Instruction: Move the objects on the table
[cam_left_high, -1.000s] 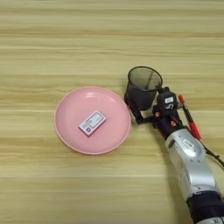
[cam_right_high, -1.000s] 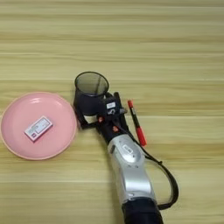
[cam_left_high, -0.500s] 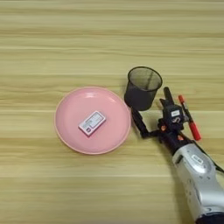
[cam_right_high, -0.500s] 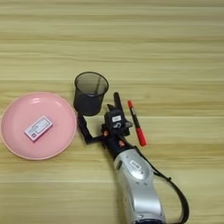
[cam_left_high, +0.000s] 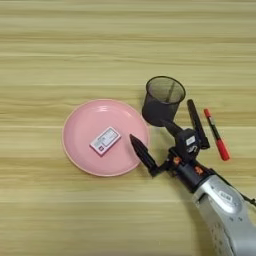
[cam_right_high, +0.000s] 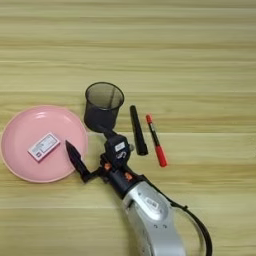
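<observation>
No non-task things visible on wooden surface.

Pink plate left of centre on the wooden table, white-and-red packet lying flat in it. Black mesh cup upright just right of the plate – the two nearly touch. Right gripper has its fingers spread wide, empty: one tip at the plate's right rim, the other near the cup's base. Black marker and red pen lie side by side, right of the cup.
</observation>
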